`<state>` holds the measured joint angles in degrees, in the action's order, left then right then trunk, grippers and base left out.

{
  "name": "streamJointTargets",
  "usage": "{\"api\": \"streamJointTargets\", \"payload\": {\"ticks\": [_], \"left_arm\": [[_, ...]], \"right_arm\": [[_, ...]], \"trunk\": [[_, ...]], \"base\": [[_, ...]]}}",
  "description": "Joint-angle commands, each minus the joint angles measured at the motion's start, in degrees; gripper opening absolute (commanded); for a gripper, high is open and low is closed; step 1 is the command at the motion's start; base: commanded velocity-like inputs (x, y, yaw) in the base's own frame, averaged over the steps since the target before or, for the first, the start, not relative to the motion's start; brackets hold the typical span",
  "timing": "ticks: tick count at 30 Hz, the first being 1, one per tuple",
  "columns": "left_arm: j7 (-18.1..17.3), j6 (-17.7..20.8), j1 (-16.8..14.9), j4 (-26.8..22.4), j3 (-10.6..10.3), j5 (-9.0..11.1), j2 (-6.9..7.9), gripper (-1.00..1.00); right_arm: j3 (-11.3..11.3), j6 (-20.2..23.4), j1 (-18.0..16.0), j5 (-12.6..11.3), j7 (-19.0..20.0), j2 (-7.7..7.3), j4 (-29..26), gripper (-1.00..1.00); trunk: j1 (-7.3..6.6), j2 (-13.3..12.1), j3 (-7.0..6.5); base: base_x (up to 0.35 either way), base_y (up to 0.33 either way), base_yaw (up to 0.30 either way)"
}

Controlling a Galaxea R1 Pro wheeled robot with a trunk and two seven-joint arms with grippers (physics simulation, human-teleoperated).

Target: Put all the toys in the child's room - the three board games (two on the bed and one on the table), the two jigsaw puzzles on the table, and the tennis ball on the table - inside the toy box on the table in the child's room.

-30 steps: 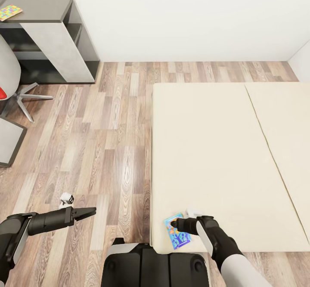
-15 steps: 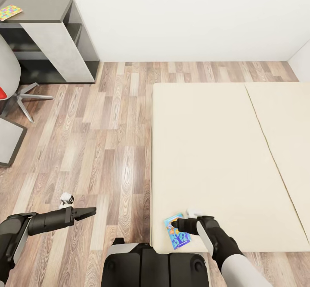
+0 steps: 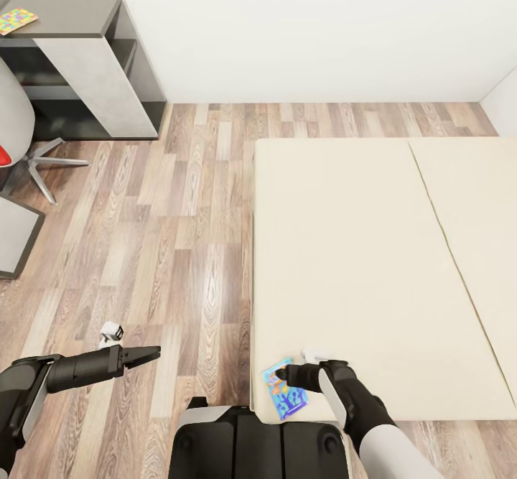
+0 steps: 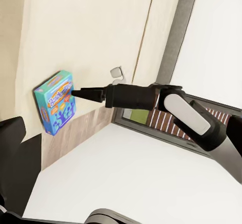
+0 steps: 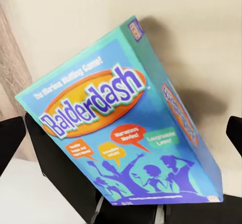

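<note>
Your right gripper [image 3: 282, 373] holds its fingers wide open above the light blue flat board game box [image 3: 283, 388], which lies beneath the fingertips on the beige mattress [image 3: 359, 263]; your left gripper's [image 3: 151, 353] fingers sit wide apart.

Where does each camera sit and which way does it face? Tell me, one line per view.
Head view: high on the robot, looking down at the long beige bed; both arms, left gripper and right gripper show.
Left wrist view: on the left arm, looking across at the right arm and the light blue rectangular board game.
Right wrist view: on the right arm, looking along its dark fingers at the board game.
Shared: all three see the board game.
</note>
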<state>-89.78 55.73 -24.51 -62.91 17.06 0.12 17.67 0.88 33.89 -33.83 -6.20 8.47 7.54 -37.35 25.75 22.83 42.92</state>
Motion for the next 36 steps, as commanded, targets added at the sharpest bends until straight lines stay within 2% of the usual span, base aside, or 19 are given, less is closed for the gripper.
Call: {"api": "streamJointTargets", "payload": {"ticks": [1, 8, 25, 36], "left_arm": [[-0.22, 0.61, -0.01, -0.02, -0.01, -0.03, 0.01, 1.0], [-0.22, 0.61, -0.01, -0.04, -0.01, -0.03, 0.03, 1.0], [-0.22, 0.61, -0.01, -0.02, -0.08, -0.03, 0.01, 1.0], [-0.22, 0.61, -0.01, -0.02, -0.09, -0.03, 0.0, 1.0]], "right_arm": [[0.09, 0.3, -0.01, -0.56, -0.2, 0.19, -0.08, 1.0], [0.09, 0.23, -0.01, -0.56, -0.14, 1.13, -0.09, 1.0], [0.11, 0.04, -0.01, -0.65, -0.2, 1.33, -0.09, 1.0], [0.17, 0.04, -0.01, -0.61, -0.16, 2.46, -0.09, 1.0]], "trunk": [[0.03, 0.09, 0.06], [0.03, 0.09, 0.06], [0.03, 0.09, 0.06], [0.03, 0.09, 0.06]], "base": [[0.0, 0.0, 0.0], [0.0, 0.0, 0.0], [0.0, 0.0, 0.0], [0.0, 0.0, 0.0]]}}
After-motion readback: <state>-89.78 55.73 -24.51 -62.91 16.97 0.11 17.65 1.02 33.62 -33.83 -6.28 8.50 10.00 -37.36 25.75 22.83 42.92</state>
